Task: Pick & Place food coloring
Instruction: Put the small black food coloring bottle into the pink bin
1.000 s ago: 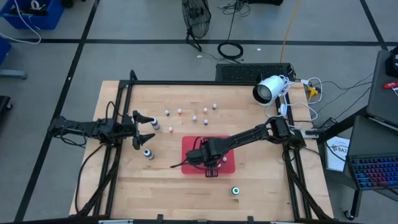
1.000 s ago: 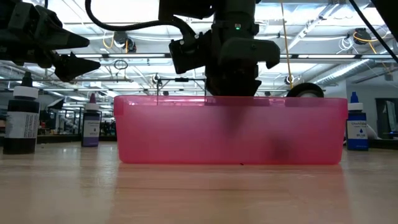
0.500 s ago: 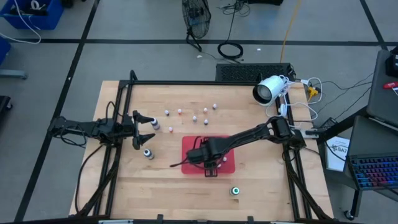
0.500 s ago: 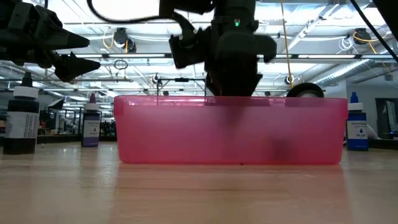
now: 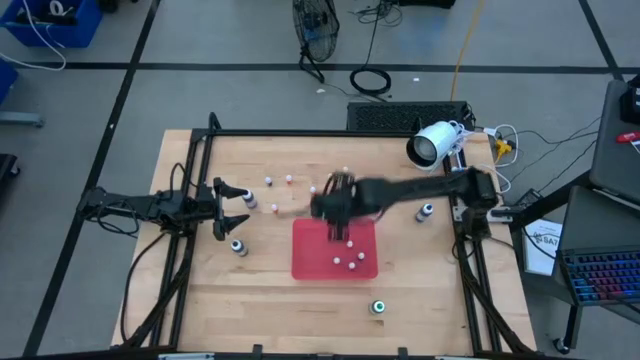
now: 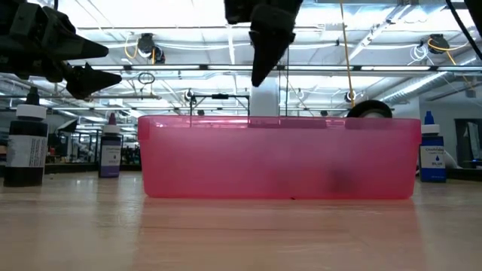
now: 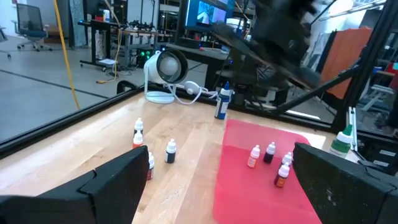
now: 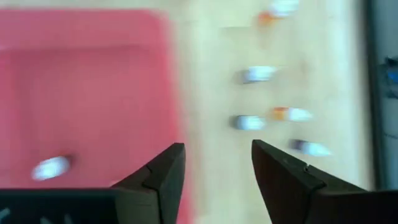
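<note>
Wooden table from above: the right gripper [image 5: 338, 205], nearer than the waiting, wide-open left gripper [image 5: 232, 207], hangs over the red tray's [image 5: 305, 262] far edge; its wrist view shows empty fingers [image 8: 163, 176] apart, loose food coloring bottles [image 8: 252, 122] just ahead.

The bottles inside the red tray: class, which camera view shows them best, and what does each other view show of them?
The left wrist view: four bottles stand sharp on the tray floor, coloured bodies visible. The high view shows them as tiny white dots. The low view gives only a dim shadow through the tray wall. The right wrist view shows one blurred bottle.
</note>
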Robot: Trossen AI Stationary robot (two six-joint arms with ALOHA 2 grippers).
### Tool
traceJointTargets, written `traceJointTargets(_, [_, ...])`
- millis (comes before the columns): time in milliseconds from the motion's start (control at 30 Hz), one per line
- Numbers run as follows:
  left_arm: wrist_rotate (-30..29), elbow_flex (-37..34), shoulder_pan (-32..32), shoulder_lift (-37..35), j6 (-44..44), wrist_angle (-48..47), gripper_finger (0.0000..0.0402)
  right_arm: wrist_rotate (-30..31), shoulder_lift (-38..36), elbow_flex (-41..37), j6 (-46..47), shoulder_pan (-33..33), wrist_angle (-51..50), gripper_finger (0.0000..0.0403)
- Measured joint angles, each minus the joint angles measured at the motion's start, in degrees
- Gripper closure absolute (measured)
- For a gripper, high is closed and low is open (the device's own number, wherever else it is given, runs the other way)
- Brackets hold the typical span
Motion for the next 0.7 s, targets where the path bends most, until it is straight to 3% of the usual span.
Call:
traceJointTargets(233, [0.0, 0.0, -0.01, 0.0, 0.0, 0.02, 0.0009, -1.19, -1.52, -0.02, 1.06, -16.35, 0.05, 0.0181])
traceJointTargets(367, [0.01, 0.0, 0.0, 0.0, 0.01, 0.0, 0.0009, -7.29, 1.32, -0.22, 2.51, -23.54, 1.62, 0.0156])
traceJointTargets(500, [0.02, 0.0, -0.01, 0.0, -0.01, 0.0, 0.0009, -10.96, 5.2, -0.43, 1.88, -25.91, 1.97, 0.0143])
traceJointTargets(700, [0.03, 0.0, 0.01, 0.02, 0.01, -0.05, 0.0009, -10.97, 9.46, -0.43, -0.36, -25.86, 3.03, 0.0146])
